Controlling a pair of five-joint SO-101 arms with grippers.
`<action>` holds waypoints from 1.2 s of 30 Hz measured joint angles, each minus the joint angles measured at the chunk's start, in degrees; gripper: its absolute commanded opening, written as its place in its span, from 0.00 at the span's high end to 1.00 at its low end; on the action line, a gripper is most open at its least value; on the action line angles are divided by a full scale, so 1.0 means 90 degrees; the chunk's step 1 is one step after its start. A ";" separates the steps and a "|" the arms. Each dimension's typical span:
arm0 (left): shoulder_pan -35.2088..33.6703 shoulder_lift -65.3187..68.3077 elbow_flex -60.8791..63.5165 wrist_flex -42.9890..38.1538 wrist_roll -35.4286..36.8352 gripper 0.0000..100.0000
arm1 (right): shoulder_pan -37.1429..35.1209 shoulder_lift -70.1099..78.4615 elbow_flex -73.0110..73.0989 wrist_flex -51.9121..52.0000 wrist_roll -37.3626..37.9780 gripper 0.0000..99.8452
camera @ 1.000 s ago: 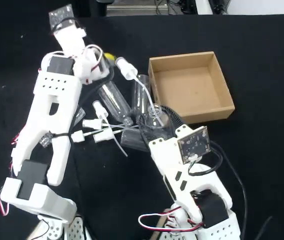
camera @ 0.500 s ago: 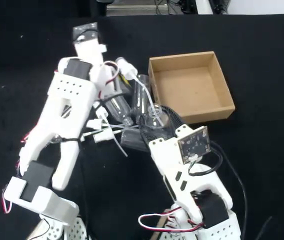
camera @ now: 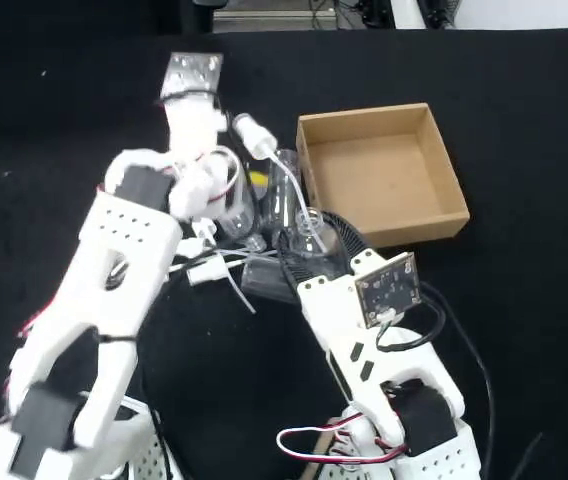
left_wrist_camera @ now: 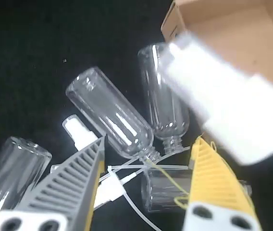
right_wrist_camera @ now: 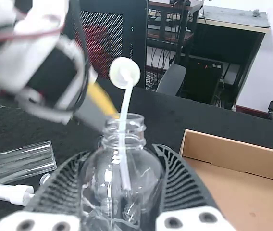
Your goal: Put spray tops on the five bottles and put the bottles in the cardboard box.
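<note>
The brown cardboard box (camera: 384,175) holds nothing; right gripper (right_wrist_camera: 122,178) clamps one clear plastic bottle (right_wrist_camera: 119,202), white spray top (right_wrist_camera: 124,72) unseated; left gripper (left_wrist_camera: 146,163) agape.

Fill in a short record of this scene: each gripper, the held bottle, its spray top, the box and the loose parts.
Right gripper: shut on an upright bottle
Spray top: tube runs down through the bottle's neck, head above the neck, not seated
Left gripper: open, over lying bottles
Cardboard box: no bottles inside
Loose spray tops: lying beside those bottles
</note>
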 measured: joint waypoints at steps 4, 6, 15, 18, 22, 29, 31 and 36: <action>0.0117 -0.0860 0.1270 -0.0977 0.0039 0.72 | 0.0000 0.0000 0.0000 0.0000 0.0000 0.99; 0.0117 -0.1397 0.1885 -0.1553 0.0039 0.72 | 0.0000 0.0000 0.0000 0.0000 0.0000 0.99; 0.0264 -0.2999 0.4220 -0.4278 -0.0332 0.72 | 0.0000 0.0000 0.0000 0.0000 0.0000 0.99; 0.0264 -0.3067 0.4474 -0.4747 -0.0400 0.72 | 0.0000 0.0000 0.0000 0.0000 0.0000 0.99; 0.0264 -0.3067 0.4864 -0.5773 -0.0410 0.72 | 0.0000 0.0000 0.0000 0.0000 0.0000 0.99; 0.0322 -0.3096 0.5411 -0.7326 -0.0410 0.72 | 0.0000 0.0000 0.0000 0.0000 0.0000 0.99; 0.0322 -0.3096 0.5411 -0.7404 -0.0410 0.72 | -0.0117 0.0000 0.0000 0.0000 0.0000 0.99; 0.0322 -0.3096 0.5411 -0.7443 -0.0410 0.72 | -0.0430 0.0000 0.0000 0.0000 0.0000 0.99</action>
